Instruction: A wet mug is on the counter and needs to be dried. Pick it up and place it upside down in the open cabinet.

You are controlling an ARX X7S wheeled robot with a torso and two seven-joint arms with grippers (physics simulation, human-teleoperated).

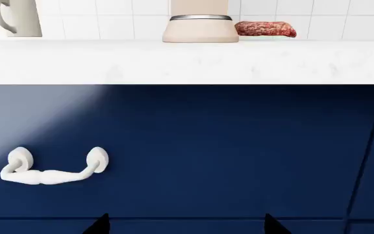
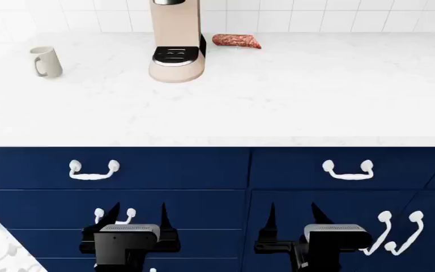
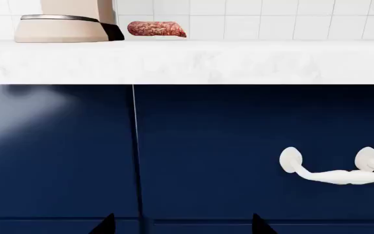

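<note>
Low before navy drawer fronts with white curved handles [image 2: 93, 170]: left gripper [image 2: 139, 218] and right gripper [image 2: 291, 217] level, pointing forward, jaws spread, holding and touching nothing. Far back at left on the white marble-look counter [image 2: 293, 96]: the mug [image 2: 46, 61], upright, cream ceramic, plain cylinder (loop handle on its left side). Well apart to its right: beige coffee machine [image 2: 176, 42], with a reddish lump of meat [image 2: 237, 41] just beyond.

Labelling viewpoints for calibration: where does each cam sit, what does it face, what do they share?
Head: high, looking down over counter and mug; both end effectors, left and right, show.
Left wrist: low, facing drawer fronts; fingertips show.
Right wrist: low, facing drawers; fingertips show.
All share the coffee machine and meat.
</note>
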